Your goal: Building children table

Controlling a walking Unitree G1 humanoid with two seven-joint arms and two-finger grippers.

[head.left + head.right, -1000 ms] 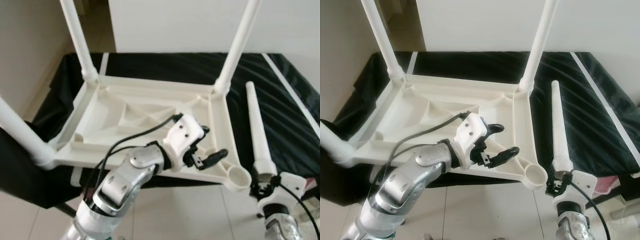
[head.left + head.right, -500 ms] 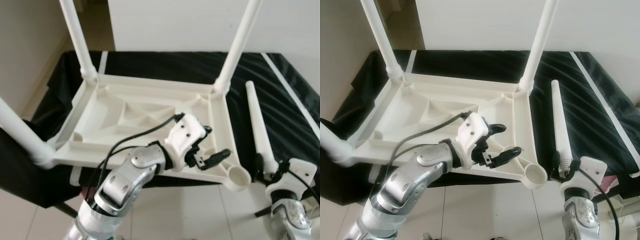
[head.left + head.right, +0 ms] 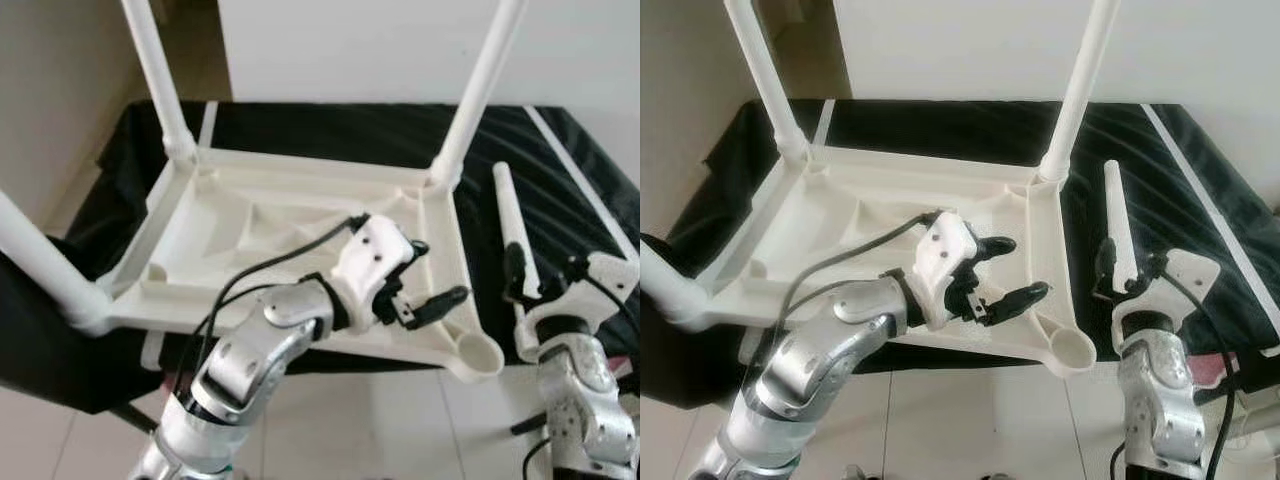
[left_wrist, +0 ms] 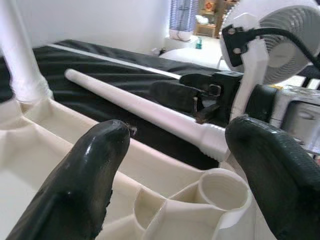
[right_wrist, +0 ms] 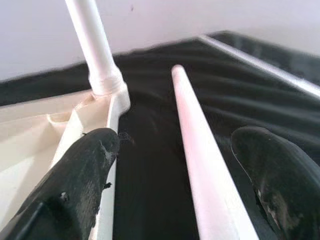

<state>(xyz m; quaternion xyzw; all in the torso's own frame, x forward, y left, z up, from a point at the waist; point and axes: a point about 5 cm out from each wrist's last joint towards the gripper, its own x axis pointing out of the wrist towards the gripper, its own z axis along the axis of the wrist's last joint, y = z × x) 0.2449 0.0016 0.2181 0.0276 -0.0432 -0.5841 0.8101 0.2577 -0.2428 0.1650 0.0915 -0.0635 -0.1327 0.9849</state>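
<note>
The white plastic children's table (image 3: 300, 225) lies upside down across the middle of the frame on a black-draped bench (image 3: 560, 190), three legs fitted and the socket (image 3: 478, 355) at its lower-right corner empty. The loose white tapered leg (image 3: 512, 230) lies at right, straddled near its thick end by the wide-spread right pincer (image 5: 190, 165). The left pincer (image 3: 428, 280), also wide, hovers over the frame. The step in hand looks like grasping the leg; next it must close, lift and seat it. No writing shows.

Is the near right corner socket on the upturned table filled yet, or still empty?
Empty. The socket shows an open round hole, and the loose leg lies on the black cloth between the right end effector's fingers.
</note>
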